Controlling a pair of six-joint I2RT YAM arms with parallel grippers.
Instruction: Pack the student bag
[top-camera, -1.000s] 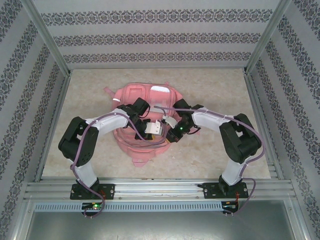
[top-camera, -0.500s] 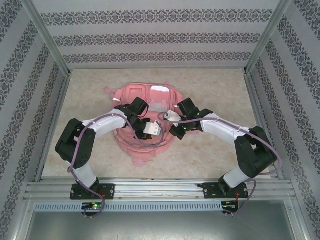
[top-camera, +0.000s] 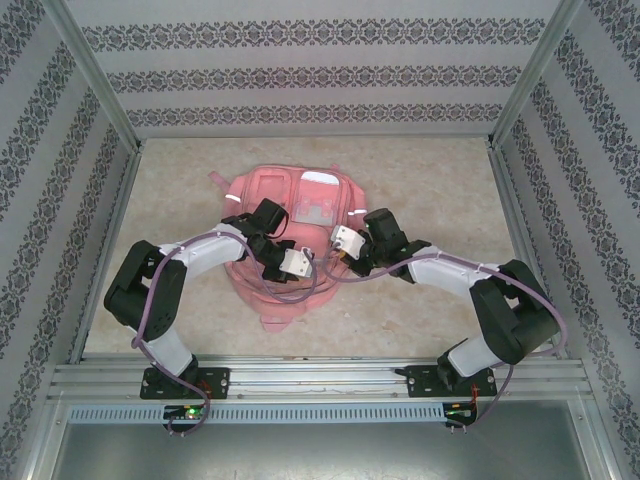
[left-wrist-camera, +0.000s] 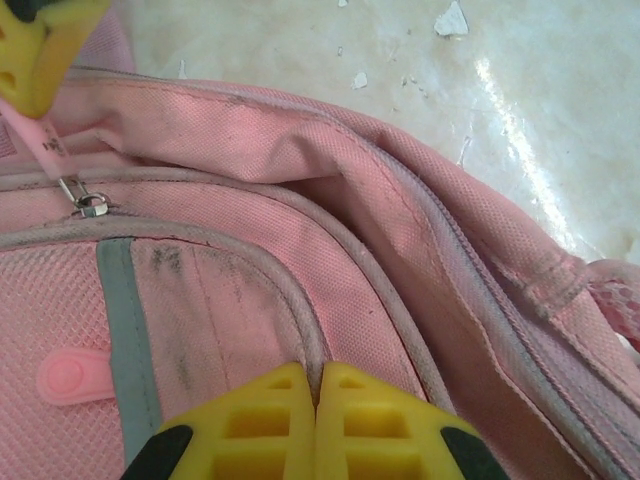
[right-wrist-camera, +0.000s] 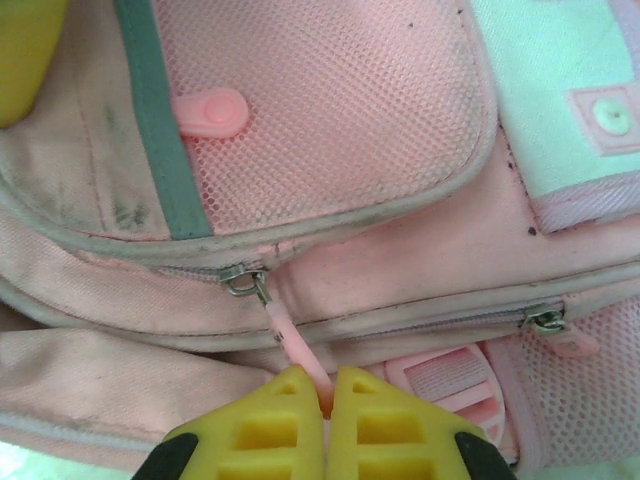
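Observation:
The student bag (top-camera: 290, 195) lies flat in the middle of the table, pink with grey reflective strips. Both arms reach over its near half and meet there. My left gripper (left-wrist-camera: 316, 378) is shut, its yellow fingers pinching the grey piping of a front pocket's seam (left-wrist-camera: 300, 310). My right gripper (right-wrist-camera: 327, 388) is shut on the pink zipper pull (right-wrist-camera: 292, 345), which hangs from a metal slider (right-wrist-camera: 244, 279) on the pocket's zip. In the left wrist view the same pull (left-wrist-camera: 38, 140) runs up to a right finger (left-wrist-camera: 40, 45).
A mesh pocket with a round pink tab (right-wrist-camera: 212, 110), a mint panel (right-wrist-camera: 560, 90), a second slider (right-wrist-camera: 546, 320) and a pink buckle (right-wrist-camera: 450, 375) lie near the right fingers. Bare marbled tabletop (top-camera: 420, 190) surrounds the bag, inside patterned walls (top-camera: 300, 75).
The right arm has stretched out lower, its elbow swinging right and its wrist shifting back and right along the bag. The left wrist has eased slightly left. Both grippers stay shut.

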